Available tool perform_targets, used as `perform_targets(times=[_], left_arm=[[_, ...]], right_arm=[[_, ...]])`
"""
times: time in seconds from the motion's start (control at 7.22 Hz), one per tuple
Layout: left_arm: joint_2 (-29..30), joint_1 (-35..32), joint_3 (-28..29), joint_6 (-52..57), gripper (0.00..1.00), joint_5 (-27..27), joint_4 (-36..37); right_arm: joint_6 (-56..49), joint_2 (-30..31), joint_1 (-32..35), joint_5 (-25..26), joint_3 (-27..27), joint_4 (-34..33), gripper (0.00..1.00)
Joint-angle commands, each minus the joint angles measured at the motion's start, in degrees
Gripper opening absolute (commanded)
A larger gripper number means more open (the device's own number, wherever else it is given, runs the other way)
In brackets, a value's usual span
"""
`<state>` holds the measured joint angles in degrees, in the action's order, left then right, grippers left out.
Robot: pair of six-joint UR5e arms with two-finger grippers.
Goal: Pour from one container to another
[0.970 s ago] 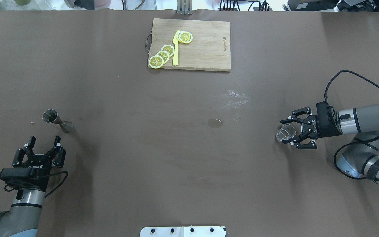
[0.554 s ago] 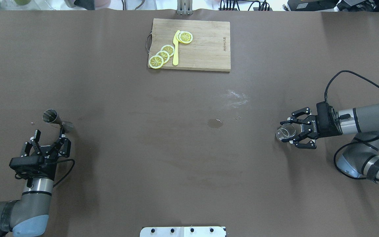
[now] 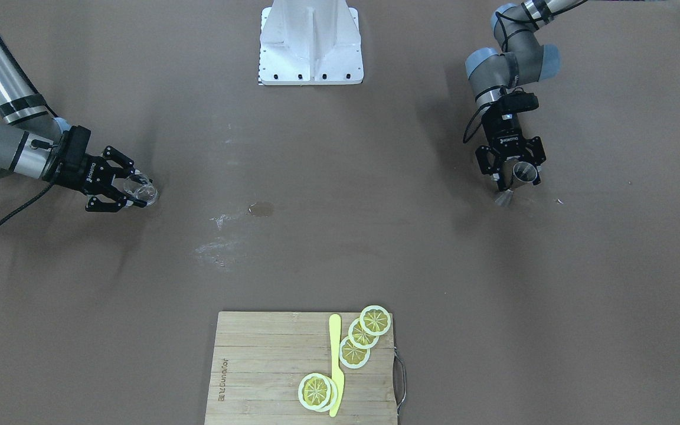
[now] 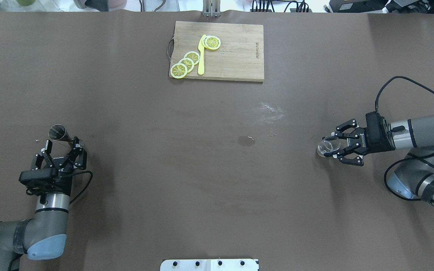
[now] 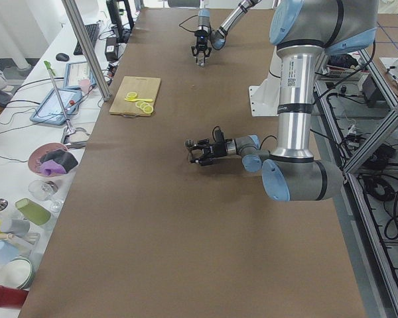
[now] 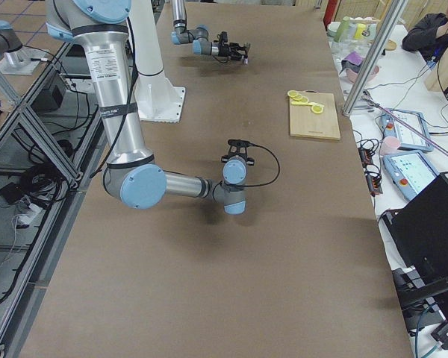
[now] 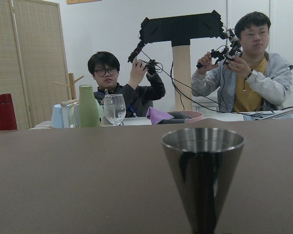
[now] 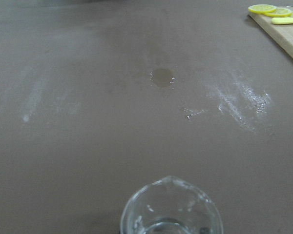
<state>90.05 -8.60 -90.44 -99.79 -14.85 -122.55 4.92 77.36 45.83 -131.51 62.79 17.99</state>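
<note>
So nothing's poured yet, left gripper (image 4: 61,146) sits spread wide around the metal cup (image 4: 63,136), not clamped, and right gripper is clamped on the glass beaker (image 4: 327,145)

Cutting board (image 4: 236,52) with lemon slices (image 4: 185,64), yellow knife (image 4: 201,55).

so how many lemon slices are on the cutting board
5 on the cutting board: three overlapping lemon slices left of the yellow knife, two stacked slices by its tip. None seem hidden.

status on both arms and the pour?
Left gripper open around metal jigger, not closed. Right gripper closed on glass beaker. Both on table; no pour yet. Nothing in the way.
</note>
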Motion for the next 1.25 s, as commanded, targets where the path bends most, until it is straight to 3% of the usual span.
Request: perform_targets(times=[0.0, 0.55, 0.69, 1.11], left_arm=[[0.48, -0.62, 0.17, 0.03, 0.82, 0.0, 0.12], [1.71, -2.21, 1.14, -0.06, 0.81, -0.09, 2.32], [2.06, -2.3, 1.23, -0.06, 0.76, 0.0, 2.93], [2.32, -2.3, 1.32, -0.14, 0.43, -0.09, 3.29]], right_arm=[[0.0, -0.98, 4.95, -5.22, 0.22, -2.06, 0.02], [-0.44, -3.61, 14.36, -12.19, 1.02, -6.9, 0.0], [-0.35, -4.49, 15.42, -12.45, 1.02, -7.0, 0.0], [-0.7, -7.4, 18.15, -13.07, 2.67, -11.45, 0.0]])
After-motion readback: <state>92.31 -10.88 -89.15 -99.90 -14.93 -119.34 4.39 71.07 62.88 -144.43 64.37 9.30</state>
